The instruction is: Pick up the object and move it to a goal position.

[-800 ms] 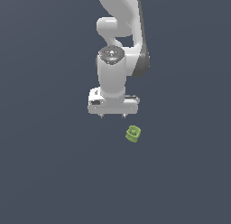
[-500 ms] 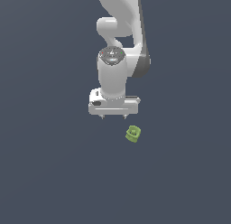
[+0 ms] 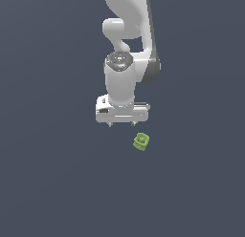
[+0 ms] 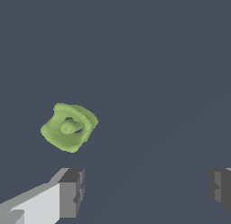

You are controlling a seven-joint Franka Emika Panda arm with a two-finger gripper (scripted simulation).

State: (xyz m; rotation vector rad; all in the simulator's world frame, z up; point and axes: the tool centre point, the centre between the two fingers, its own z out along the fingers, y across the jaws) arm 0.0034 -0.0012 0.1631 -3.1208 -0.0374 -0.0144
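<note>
The object (image 3: pixel 140 142) is a small lime-green blocky piece with a recessed top, lying on the dark grey floor. In the exterior view it sits just below and to the right of my white gripper (image 3: pixel 122 124). My gripper is open and empty, its fingers spread wide. In the wrist view the object (image 4: pixel 69 127) lies ahead of one grey fingertip (image 4: pixel 72 191), outside the gap between the jaws; the other fingertip (image 4: pixel 220 188) is far across. My gripper (image 4: pixel 145 191) does not touch the object.
The white arm (image 3: pixel 127 45) rises above the gripper in the exterior view. Plain dark grey floor (image 3: pixel 57 183) lies all around.
The arm and gripper have shifted very slightly; the object has not moved.
</note>
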